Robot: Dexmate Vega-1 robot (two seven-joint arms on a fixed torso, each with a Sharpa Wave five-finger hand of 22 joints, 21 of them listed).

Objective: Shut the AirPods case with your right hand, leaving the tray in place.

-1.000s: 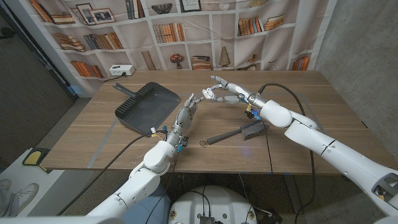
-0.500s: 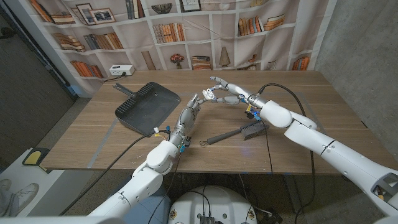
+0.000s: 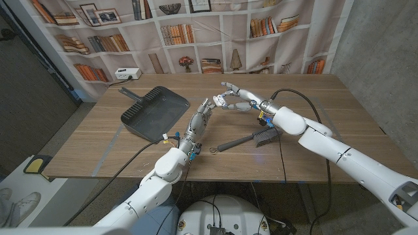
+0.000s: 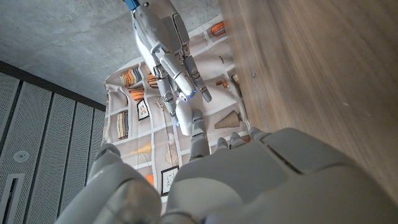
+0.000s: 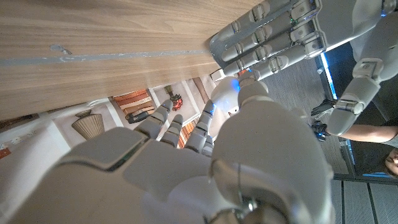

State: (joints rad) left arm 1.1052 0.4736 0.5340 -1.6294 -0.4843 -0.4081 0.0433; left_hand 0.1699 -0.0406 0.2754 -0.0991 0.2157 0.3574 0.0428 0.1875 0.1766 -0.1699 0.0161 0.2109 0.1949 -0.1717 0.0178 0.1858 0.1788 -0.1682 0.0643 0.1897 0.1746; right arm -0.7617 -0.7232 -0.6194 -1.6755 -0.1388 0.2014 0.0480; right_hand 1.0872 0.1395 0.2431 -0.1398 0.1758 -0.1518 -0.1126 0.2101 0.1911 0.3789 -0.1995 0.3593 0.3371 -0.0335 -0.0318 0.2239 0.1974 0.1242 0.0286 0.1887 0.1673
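Right hand [image 3: 230, 98] hovered over the middle of the counter [image 3: 313, 98], fingers partly spread, pinching a small white object, probably the AirPods case [image 3: 221, 99]; the lid position could not be resolved. Left hand [image 3: 198, 116] hovered edge-on just beside it, fingers extended together, holding nothing. Dark tray [image 3: 154, 111] lay on the counter, apart from both hands.

Right robot hand [image 5: 186, 168] seen from its back, fingers reaching toward the wooden worktop [image 5: 93, 56]. Left robot hand [image 5: 270, 40] is held well above the worktop, fingers straight and together, just beyond the right fingertips. A small white object [image 5: 225, 94] shows between them.
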